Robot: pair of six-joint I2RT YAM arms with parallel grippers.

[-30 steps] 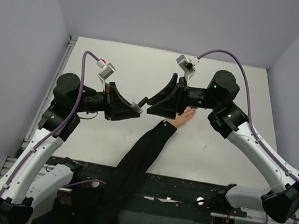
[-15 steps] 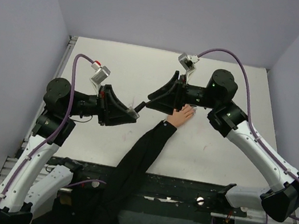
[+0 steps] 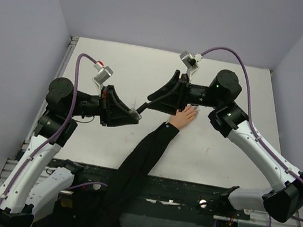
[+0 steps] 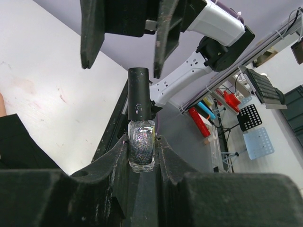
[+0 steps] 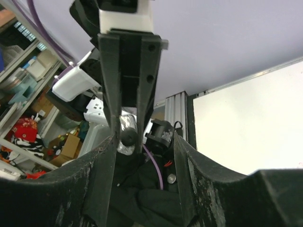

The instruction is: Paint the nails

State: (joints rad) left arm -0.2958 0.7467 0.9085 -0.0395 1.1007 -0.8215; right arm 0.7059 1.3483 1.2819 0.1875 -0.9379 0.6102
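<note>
Desk: Where are the nails [image 3: 195, 110]?

Photographer: At the fingertips of the pale fake hand [image 3: 184, 118], flat on the white counter [image 3: 219, 161] mid-frame; its black sleeve [image 3: 142, 160] trails off the near edge; the nails are too small to tell their colour from above.

Desk: And the arms?

Photographer: The left end effector [image 3: 137, 113] is clamped on a small glitter-filled bottle [image 4: 141, 149], black cap [image 4: 138, 92] pointing toward the other arm; the right end effector [image 3: 154, 96] has its jaws apart, one either side of that cap, high above the counter; whether they touch the cap I cannot tell.
</note>
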